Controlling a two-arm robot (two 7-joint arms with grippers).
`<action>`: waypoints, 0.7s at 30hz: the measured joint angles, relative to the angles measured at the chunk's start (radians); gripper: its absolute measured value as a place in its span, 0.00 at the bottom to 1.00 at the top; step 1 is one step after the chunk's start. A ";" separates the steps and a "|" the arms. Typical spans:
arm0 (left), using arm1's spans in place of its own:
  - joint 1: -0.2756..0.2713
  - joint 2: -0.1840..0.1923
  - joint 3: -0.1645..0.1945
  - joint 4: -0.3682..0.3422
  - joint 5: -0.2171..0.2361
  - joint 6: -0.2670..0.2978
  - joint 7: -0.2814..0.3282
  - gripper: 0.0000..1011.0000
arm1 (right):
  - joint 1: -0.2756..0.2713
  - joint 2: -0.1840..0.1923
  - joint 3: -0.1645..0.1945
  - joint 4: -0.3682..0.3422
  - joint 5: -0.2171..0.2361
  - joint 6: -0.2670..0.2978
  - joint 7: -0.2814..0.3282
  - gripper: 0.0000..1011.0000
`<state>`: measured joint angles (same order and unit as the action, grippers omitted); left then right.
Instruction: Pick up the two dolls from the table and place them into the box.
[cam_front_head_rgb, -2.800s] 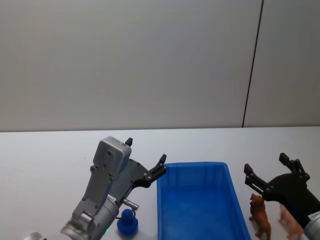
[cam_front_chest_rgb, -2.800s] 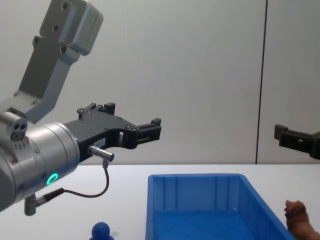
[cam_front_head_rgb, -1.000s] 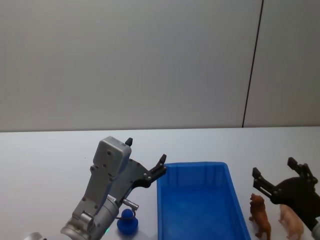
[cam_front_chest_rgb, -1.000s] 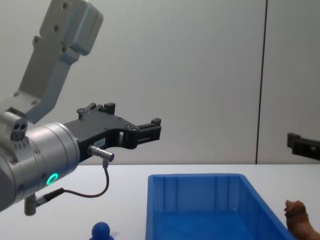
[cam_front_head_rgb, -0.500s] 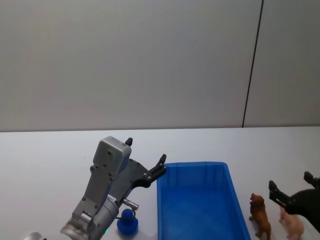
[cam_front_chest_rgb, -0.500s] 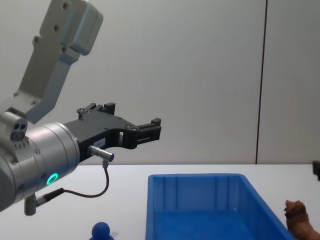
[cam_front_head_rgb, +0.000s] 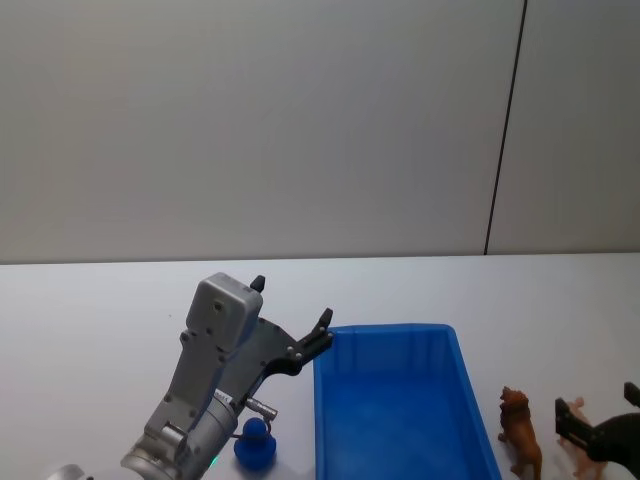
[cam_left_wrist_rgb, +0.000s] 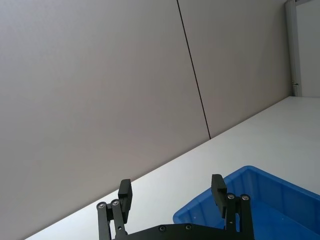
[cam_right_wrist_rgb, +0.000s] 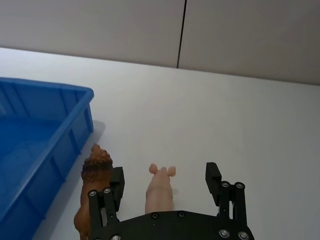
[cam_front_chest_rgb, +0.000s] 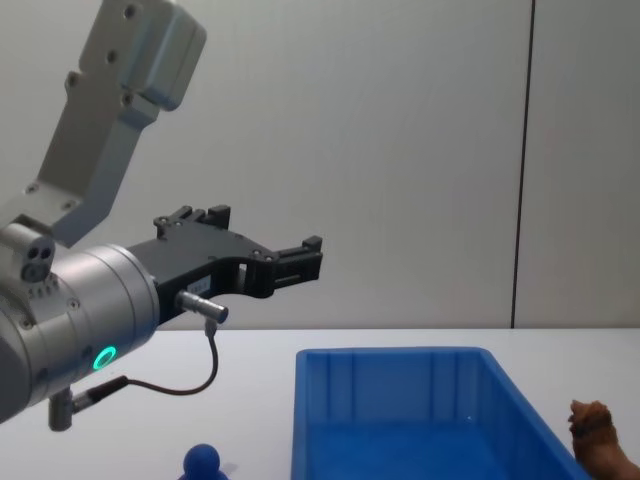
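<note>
On the flat white counter, a large rectangular bright-blue plastic bin with ribbed inner walls sits in front of the robot, and nothing can be seen lying inside it. To its right stands a small, rough-textured brown doll shaped like a maned animal, upright on its legs, near the bin's right wall but apart from it. Just beyond the brown doll, farther right, stands a small smooth pale-pink pig figure.

The right pincer hangs low at the right front of the counter with its black fingers spread wide. In the right wrist view the pig figure lies between the two fingers, and the brown doll stands just outside one finger, on the side toward the bin. Whether either finger touches a figure cannot be told. In the head view the right pincer covers part of the pig figure.

To the left of the bin, close to its near left corner, sits a small solid-blue doll with a ball-shaped head, partly behind the left arm's cable. The left pincer is held up in the air above the counter, by the bin's far left corner. Its fingers are wide apart and hold nothing, as the left wrist view shows.
</note>
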<state>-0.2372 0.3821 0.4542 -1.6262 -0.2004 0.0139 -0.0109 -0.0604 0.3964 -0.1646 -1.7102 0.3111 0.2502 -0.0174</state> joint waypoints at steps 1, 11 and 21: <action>0.000 0.000 0.000 0.000 0.000 0.000 0.000 0.99 | 0.000 0.000 0.000 0.007 0.000 0.003 0.002 0.99; 0.000 0.000 0.000 0.000 0.000 0.000 0.000 0.99 | 0.002 -0.009 -0.002 0.054 0.000 0.012 0.027 0.93; 0.000 0.000 0.000 0.000 0.000 0.000 0.000 0.99 | 0.008 -0.021 -0.007 0.093 0.008 0.025 0.042 0.70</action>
<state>-0.2372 0.3821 0.4542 -1.6262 -0.2004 0.0139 -0.0109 -0.0523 0.3750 -0.1712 -1.6175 0.3196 0.2755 0.0250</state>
